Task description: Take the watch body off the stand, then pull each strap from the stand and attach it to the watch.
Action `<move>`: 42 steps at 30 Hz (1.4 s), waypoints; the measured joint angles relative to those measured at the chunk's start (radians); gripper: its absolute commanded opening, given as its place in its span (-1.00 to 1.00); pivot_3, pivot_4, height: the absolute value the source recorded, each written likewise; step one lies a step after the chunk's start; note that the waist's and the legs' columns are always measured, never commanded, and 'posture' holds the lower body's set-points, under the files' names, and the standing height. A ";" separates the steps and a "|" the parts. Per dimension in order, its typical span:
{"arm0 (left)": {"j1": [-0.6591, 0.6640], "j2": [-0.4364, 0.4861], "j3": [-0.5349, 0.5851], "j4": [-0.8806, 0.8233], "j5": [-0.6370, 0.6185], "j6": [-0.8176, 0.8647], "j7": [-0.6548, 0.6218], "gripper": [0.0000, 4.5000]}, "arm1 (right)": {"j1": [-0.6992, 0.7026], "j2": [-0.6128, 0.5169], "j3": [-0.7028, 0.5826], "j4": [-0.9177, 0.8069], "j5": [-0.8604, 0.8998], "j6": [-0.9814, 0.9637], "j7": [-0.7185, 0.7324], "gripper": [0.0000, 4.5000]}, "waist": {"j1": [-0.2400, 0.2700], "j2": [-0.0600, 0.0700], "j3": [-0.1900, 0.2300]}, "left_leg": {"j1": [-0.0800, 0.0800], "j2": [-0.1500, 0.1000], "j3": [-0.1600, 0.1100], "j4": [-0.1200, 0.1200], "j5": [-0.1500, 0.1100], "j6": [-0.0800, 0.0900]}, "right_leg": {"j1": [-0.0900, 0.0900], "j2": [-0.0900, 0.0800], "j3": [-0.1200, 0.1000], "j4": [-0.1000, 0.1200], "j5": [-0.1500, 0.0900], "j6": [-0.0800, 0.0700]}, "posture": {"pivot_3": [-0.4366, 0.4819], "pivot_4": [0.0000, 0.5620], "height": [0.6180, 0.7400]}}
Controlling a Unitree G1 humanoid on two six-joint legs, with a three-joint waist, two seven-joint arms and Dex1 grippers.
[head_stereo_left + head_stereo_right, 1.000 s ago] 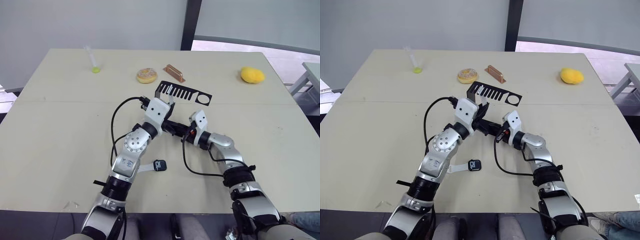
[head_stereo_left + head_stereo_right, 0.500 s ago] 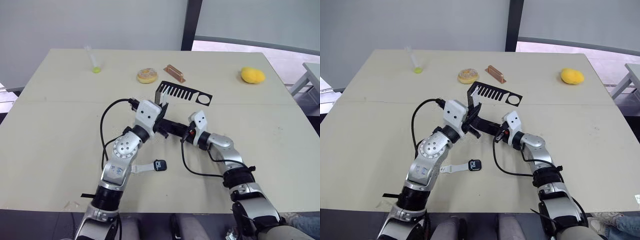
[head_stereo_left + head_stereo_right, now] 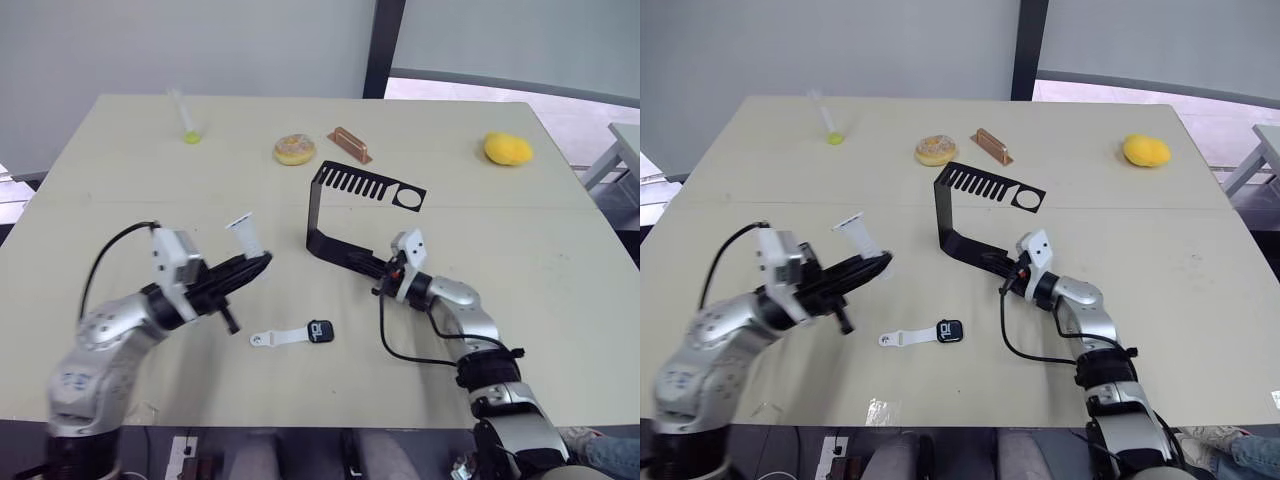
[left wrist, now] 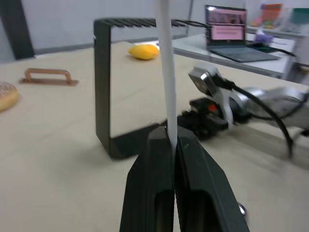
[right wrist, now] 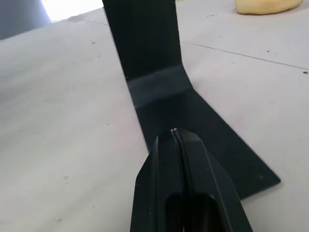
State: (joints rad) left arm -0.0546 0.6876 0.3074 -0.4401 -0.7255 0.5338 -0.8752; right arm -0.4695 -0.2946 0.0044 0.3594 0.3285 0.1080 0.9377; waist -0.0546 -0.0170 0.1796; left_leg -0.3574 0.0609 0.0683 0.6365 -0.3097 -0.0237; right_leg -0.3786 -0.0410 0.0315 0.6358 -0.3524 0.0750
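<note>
My left gripper (image 3: 262,259) has swung away from the thin black bent-metal stand (image 3: 318,215), its fingers clamped on a thin white flexible strap (image 4: 166,72). My right gripper (image 3: 1006,268) presses closed on the stand's flat base. The small black watch body (image 3: 949,331), one white strap attached, lies between my grippers, nearer me.

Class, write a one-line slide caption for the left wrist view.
Left gripper pinches a white strap upright, with the black stand and right gripper behind it on the table.
</note>
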 measured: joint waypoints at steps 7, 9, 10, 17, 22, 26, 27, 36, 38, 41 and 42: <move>0.038 0.185 0.040 0.045 -0.156 0.179 -0.174 -1.00 | 0.218 -0.170 -0.122 -0.459 0.309 0.332 0.044 -0.58 | 0.004 0.002 0.001 | -0.002 0.000 -0.003 -0.012 0.000 0.000 | -0.003 -0.001 -0.002 -0.008 -0.001 -0.001 | -0.05 -0.47 1.00; 0.022 0.194 0.024 0.052 -0.188 0.233 -0.175 -1.00 | 0.300 -0.198 -0.152 -0.580 0.419 0.453 0.010 -0.18 | 0.002 0.001 0.001 | -0.003 0.000 -0.003 -0.015 0.000 0.000 | -0.005 -0.001 -0.002 -0.009 -0.001 -0.002 | -0.05 -0.47 1.00; 0.009 0.194 0.009 0.053 -0.198 0.254 -0.174 -1.00 | 0.326 -0.199 -0.159 -0.626 0.463 0.499 -0.012 0.04 | 0.000 0.002 0.001 | -0.004 0.000 -0.002 -0.015 0.000 0.000 | -0.006 -0.001 -0.002 -0.009 -0.001 -0.002 | -0.05 -0.47 1.00; -0.148 0.123 -0.157 0.056 -0.290 0.427 -0.105 -1.00 | 0.474 -0.078 -0.174 -0.840 0.839 0.708 -0.300 0.98 | -0.004 0.001 0.001 | -0.013 0.000 -0.002 -0.008 0.003 0.000 | -0.015 0.000 0.000 0.000 -0.001 -0.002 | -0.05 -0.47 1.00; -0.219 0.051 -0.221 0.074 -0.343 0.522 -0.062 -1.00 | 0.480 -0.008 -0.131 -0.850 0.968 0.734 -0.420 0.98 | -0.004 0.000 0.001 | -0.012 -0.003 -0.002 -0.004 0.006 0.002 | -0.015 -0.001 0.002 0.004 0.001 0.000 | -0.05 -0.47 1.00; -0.297 0.024 -0.281 0.121 -0.349 0.589 -0.058 -1.00 | 0.450 0.005 -0.077 -0.848 0.996 0.747 -0.444 0.98 | -0.001 0.000 0.001 | -0.013 -0.004 -0.002 -0.004 0.007 0.002 | -0.016 0.000 0.002 0.005 0.001 0.000 | -0.05 -0.47 1.00; -0.315 0.016 -0.290 0.134 -0.349 0.601 -0.057 -1.00 | 0.439 0.008 -0.065 -0.848 0.996 0.746 -0.444 0.98 | -0.001 0.000 0.001 | -0.013 -0.004 -0.002 -0.005 0.007 0.002 | -0.016 0.000 0.002 0.005 0.001 0.000 | -0.05 -0.47 1.00; -0.374 -0.054 -0.328 0.182 -0.342 0.625 -0.040 -1.00 | 0.372 0.065 -0.006 -0.824 0.996 0.742 -0.474 0.98 | -0.001 0.000 0.001 | -0.014 -0.004 -0.002 -0.004 0.008 0.001 | -0.017 0.000 0.002 0.006 0.001 0.000 | -0.05 -0.47 1.00; -0.374 -0.058 -0.328 0.182 -0.340 0.628 -0.036 -1.00 | 0.366 0.071 0.001 -0.821 0.994 0.740 -0.479 0.98 | -0.001 0.000 0.001 | -0.014 -0.004 -0.002 -0.004 0.008 0.001 | -0.017 0.000 0.002 0.006 0.001 0.000 | -0.05 -0.47 1.00; -0.374 -0.059 -0.330 0.181 -0.334 0.633 -0.035 -1.00 | 0.356 0.076 0.015 -0.813 0.983 0.740 -0.479 0.76 | -0.001 0.000 0.001 | -0.013 -0.004 -0.002 -0.003 0.008 0.001 | -0.017 0.000 0.002 0.007 0.001 0.000 | -0.05 -0.47 1.00; -0.374 -0.061 -0.332 0.181 -0.332 0.635 -0.035 -1.00 | 0.350 0.081 0.020 -0.803 0.976 0.736 -0.479 0.62 | -0.001 0.000 0.001 | -0.013 -0.004 -0.002 -0.003 0.008 0.001 | -0.017 0.000 0.002 0.008 0.001 0.000 | -0.05 -0.47 1.00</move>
State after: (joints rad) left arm -0.4284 0.6265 -0.0243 -0.2587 -1.0579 1.1689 -0.9102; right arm -0.1196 -0.2132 0.0246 -0.4438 1.3048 0.8441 0.4590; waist -0.0553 -0.0171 0.1808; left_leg -0.3707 0.0569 0.0662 0.6332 -0.3016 -0.0224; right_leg -0.3955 -0.0413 0.0337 0.6433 -0.3516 0.0752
